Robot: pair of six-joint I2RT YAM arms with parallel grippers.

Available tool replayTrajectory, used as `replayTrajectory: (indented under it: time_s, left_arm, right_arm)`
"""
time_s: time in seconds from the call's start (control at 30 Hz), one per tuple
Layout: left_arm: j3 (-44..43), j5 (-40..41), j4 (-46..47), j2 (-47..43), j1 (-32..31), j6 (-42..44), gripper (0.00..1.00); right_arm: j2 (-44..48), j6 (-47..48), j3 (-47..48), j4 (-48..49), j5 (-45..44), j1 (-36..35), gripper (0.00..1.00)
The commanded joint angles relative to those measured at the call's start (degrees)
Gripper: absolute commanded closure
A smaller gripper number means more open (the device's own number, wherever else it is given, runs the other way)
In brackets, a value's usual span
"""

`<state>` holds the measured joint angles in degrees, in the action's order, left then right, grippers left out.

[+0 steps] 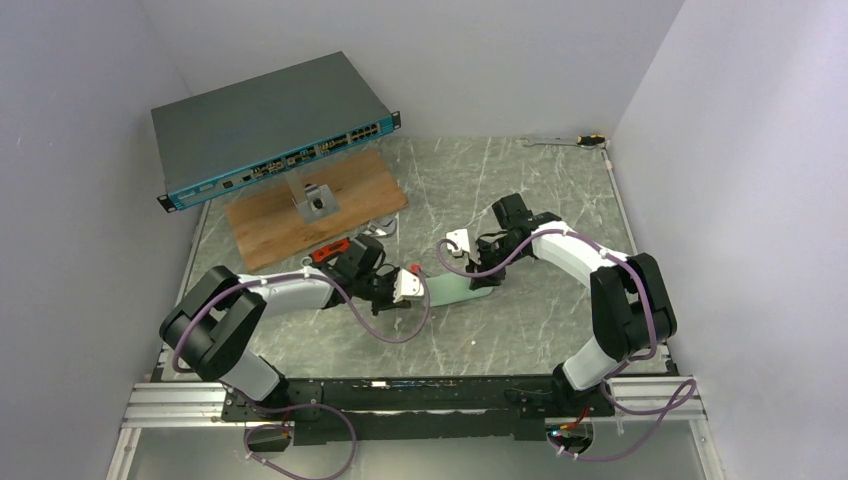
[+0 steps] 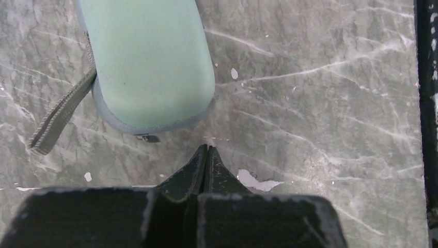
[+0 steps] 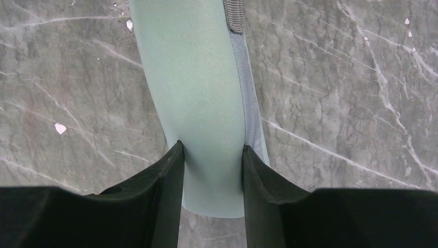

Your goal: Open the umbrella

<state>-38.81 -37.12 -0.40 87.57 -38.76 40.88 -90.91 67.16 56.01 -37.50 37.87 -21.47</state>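
Both arms reach inward and low; the left gripper has its jaws pressed together, while the right gripper pinches the mint sleeve between its jaws.

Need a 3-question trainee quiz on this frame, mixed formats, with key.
1. True or false: the left hand is shut with nothing between its fingers.
2. What is the right hand clamped on? A) sleeve B) board C) switch
3. Fill in: the grey strap trails from the sleeve onto the ____.

Key: 1 true. 2 A; a finger presses each side of the sleeve. 3 table.
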Motion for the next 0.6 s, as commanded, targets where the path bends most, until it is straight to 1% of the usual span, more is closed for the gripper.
replayTrajectory:
  time_s: [0.0, 0.03, 0.1, 0.13, 0.23, 0.3, 0.4, 0.5, 0.53, 0.57]
  left_arm:
    - [0.04, 1.59, 5.52, -1.65, -0.21, -7.37, 1.0]
    - [0.01, 0.77, 6.45, -1.82, 1.29, -9.77, 0.97]
    - [1.16, 0.64, 9.51, -2.67, 3.36, -12.13, 0.71]
    - [2.04, 1.04, 10.78, -3.24, 3.66, -10.49, 0.66]
    - [4.5, 2.67, 14.67, -4.57, 3.81, -6.47, 0.6]
    - [4.18, 0.47, 13.74, -4.32, 3.85, -2.46, 0.56]
    - [5.49, -1.76, 16.79, -4.21, 3.48, 2.1, 0.54]
    - [4.92, -0.89, 18.57, -3.05, 2.54, 2.37, 0.53]
    - [4.58, -0.93, 18.93, -2.55, 2.37, 1.8, 0.5]
    - [4.32, -0.87, 19.21, -2.17, 2.19, 1.49, 0.49]
  right_arm:
    - [-1.33, -1.49, -0.25, -1.29, -0.29, -0.07, 0.7]
    - [-1.03, -0.92, -0.55, -1.3, -0.35, -0.03, 0.71]
    - [-0.52, 0.18, -1.25, -1.11, -0.71, -0.06, 0.72]
    - [-0.43, 0.62, -1.35, -1.2, -0.84, -0.06, 0.73]
    - [-0.9, 1.68, -1.05, -1.68, -0.96, -0.03, 0.74]
    - [-1.14, 1.83, -0.72, -1.54, -0.91, 0.01, 0.75]
    - [-2.18, 1.47, 0.52, -2.53, -0.63, -0.11, 0.76]
    - [-2.7, 1.14, 1.03, -3.14, -0.6, -0.11, 0.76]
    - [-2.65, 1.17, 0.92, -3.13, -0.65, -0.14, 0.76]
    - [-2.53, 1.14, 0.73, -2.99, -0.68, -0.11, 0.76]
